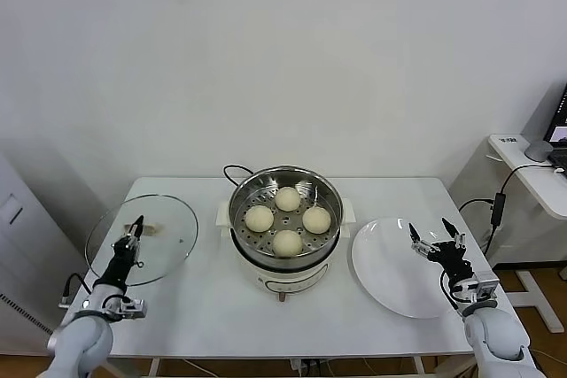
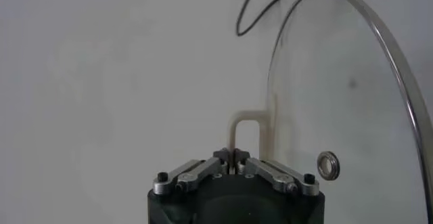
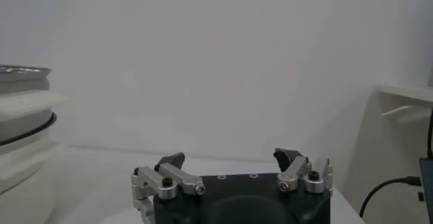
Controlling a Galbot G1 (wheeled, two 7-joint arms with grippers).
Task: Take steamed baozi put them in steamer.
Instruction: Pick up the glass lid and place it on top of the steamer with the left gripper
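The fingertips of the left gripper [image 1: 135,225] are seen pressed together on the cream handle [image 2: 245,129] of the glass lid [image 1: 164,227]; in the left wrist view the handle's loop is gripped at its near leg, and part of the lid is cut off by the frame edge. The lid is seen tilted above the table [image 1: 204,307], at the robot's left; whether its edge touches the table cannot be told. The right gripper [image 1: 437,235] is held above the white plate [image 1: 390,272], jaws spread wide, nothing between them. One plate is counted, bare.

Four steamed baozi [image 1: 287,198] are counted in the steamer [image 1: 244,196], set in a diamond on the perforated floor, each apart from its neighbours. The steamer's base is partly hidden by its own rim; a black cord [image 1: 232,171] is seen behind it. At far right a second table [image 1: 532,174] is cut off.
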